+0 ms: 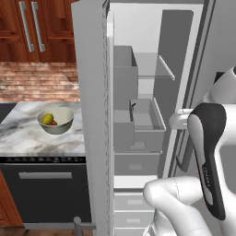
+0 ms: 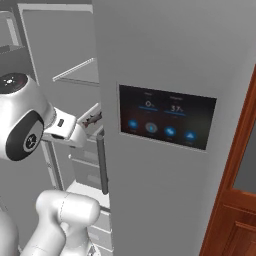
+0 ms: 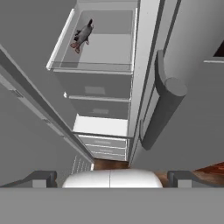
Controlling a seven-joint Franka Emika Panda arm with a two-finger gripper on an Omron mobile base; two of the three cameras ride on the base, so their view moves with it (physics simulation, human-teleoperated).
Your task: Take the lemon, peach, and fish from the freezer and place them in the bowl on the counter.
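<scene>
The dark touch panel point(image 2: 167, 122) set into the light-grey closed door carries glowing numerals and round blue icons, but the figures are too small and blurred to read with certainty; no brand name can be made out anywhere. The tall light-grey freezer point(image 1: 94, 92) stands with its door swung wide, grey door bins point(image 1: 125, 78) stacked along the inner face and a glass shelf point(image 1: 159, 69) across the white interior. In the hand view, the pulled-out grey drawer point(image 3: 94, 65) holds the slim dark grey-brown fish point(image 3: 82, 35), lying near the drawer's back left corner with bare floor around it on the other sides. The vertical grey bar handle point(image 3: 162, 105) rises close beside the drawer's right edge, narrowing the way in on that side, while the door edge runs along the left. The two-finger gripper point(image 3: 111, 178) hangs out in front of the drawer with its dark fingertips point(image 3: 43, 178) spread wide and nothing between them. On the white-and-grey veined marble counter point(image 1: 27, 133), left of the open door, the round pale bowl point(image 1: 56, 120) sits back from the front edge, with the yellow oval lemon point(image 1: 47, 119) and the orange-red peach point(image 1: 54, 122) touching inside it.
</scene>
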